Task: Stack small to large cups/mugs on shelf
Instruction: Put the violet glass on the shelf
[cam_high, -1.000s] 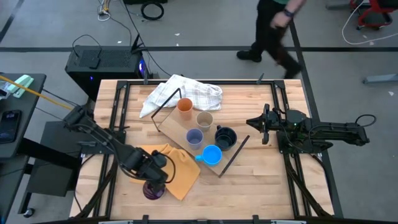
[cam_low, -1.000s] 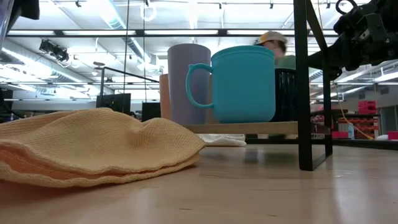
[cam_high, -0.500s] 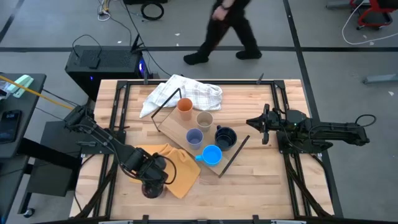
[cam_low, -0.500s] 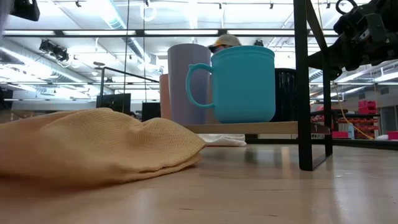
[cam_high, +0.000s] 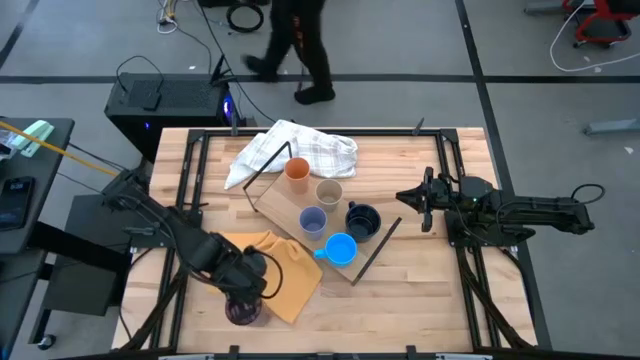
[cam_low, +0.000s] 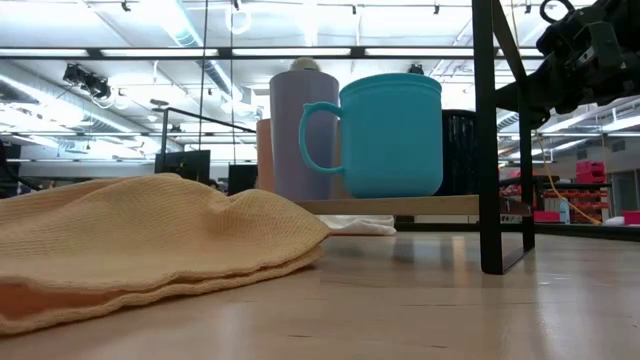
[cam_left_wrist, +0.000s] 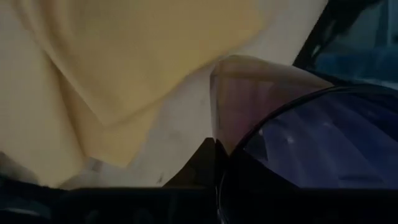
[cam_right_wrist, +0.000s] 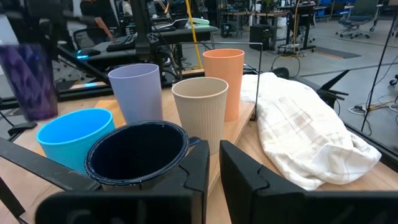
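Observation:
Five cups stand on the light-wood shelf: orange, tan, pale lavender, a dark navy mug and a bright blue mug. The dark purple cup is at the table's near left, beside the yellow cloth, with my left gripper shut on it. In the right wrist view the purple cup shows upright. My right gripper waits level at the right of the shelf, its fingers close together with nothing between them. My left gripper holds the dark purple cup by its rim, coming from above and pointing steeply down. One dark finger shows at the outside of the wall; the other shows at the inside. The cup hangs upright below the fingers.
A white checked cloth lies at the shelf's far end. The shelf's black wire frame stands up along its right side and at its far left corner. A person walks on the floor beyond the table.
My left gripper has shut on the dark purple cup and then gone up with it. The nearby edge of the yellow cloth has shifted a little in the low view. The person behind the table has walked toward the left.

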